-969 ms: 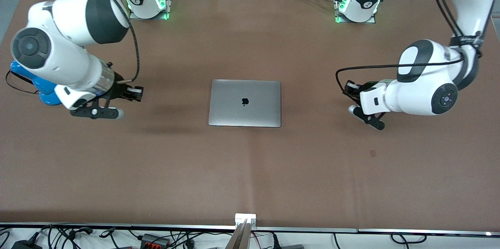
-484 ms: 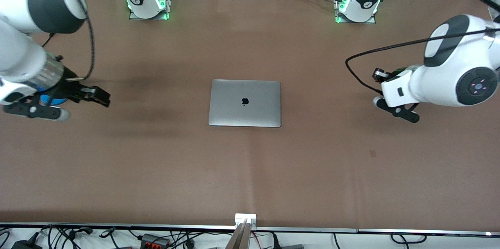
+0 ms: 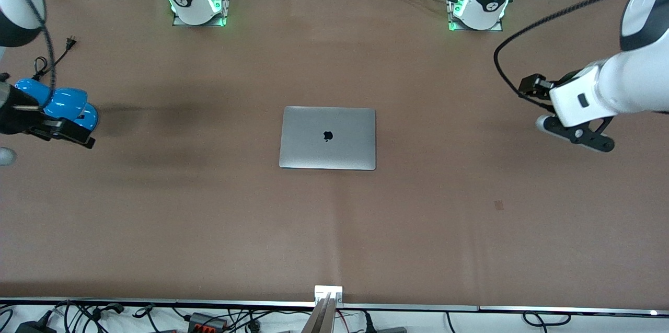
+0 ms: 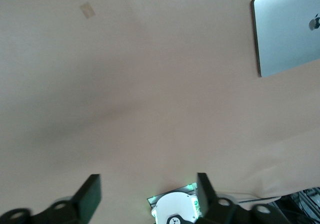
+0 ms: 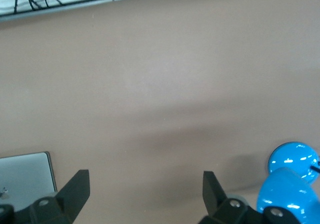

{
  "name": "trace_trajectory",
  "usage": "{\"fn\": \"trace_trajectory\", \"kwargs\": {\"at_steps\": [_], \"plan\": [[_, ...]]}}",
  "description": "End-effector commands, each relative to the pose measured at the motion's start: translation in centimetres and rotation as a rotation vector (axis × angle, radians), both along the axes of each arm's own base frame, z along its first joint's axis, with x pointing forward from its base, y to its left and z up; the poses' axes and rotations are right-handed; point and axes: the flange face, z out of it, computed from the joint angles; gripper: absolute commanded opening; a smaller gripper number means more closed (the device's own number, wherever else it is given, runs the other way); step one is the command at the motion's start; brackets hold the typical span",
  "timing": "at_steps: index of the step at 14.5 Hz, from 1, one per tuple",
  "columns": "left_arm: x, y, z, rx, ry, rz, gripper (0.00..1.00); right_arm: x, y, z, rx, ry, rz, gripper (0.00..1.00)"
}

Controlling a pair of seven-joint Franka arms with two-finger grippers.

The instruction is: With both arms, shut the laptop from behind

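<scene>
Between both grippers, closed laptop (image 3: 327, 138).

Brown-covered table (image 3: 209, 228), matte, faint seam down middle. Laptop (image 3: 327, 138) flat at table centre, lid shut, black logo up. Blue desk lamp (image 3: 61, 104) at 9 o'clock from laptop, at right arm's end of table; its black cord with plug (image 3: 70, 42) lies at 12 o'clock from lamp. Two arm bases bolted at 11 o'clock (image 3: 196, 1) and 1 o'clock (image 3: 476, 6) from laptop. Small dark tape patch (image 3: 499, 205) at 4 o'clock from laptop.
</scene>
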Motion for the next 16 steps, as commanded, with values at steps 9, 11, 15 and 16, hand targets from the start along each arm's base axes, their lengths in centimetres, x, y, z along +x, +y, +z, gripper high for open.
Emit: {"fn": "trace_trajectory", "kwargs": {"at_steps": [9,11,15,16], "plan": [[-3.6,4.3,1.0,0.070,-0.260,0.311,1.00,-3.1,-3.8,1.5,-0.034,0.031,0.097,1.00],[-4.3,3.6,1.9,0.053,-0.309,0.305,1.00,-5.6,-3.8,0.6,-0.033,0.022,0.093,1.00],[-5.0,2.8,2.8,0.002,-0.289,0.309,1.00,-9.0,-3.5,0.6,-0.024,0.054,0.103,1.00],[-5.1,2.7,2.9,0.004,-0.286,0.306,1.00,-9.9,-3.5,0.8,-0.022,0.066,0.103,1.00]]}}
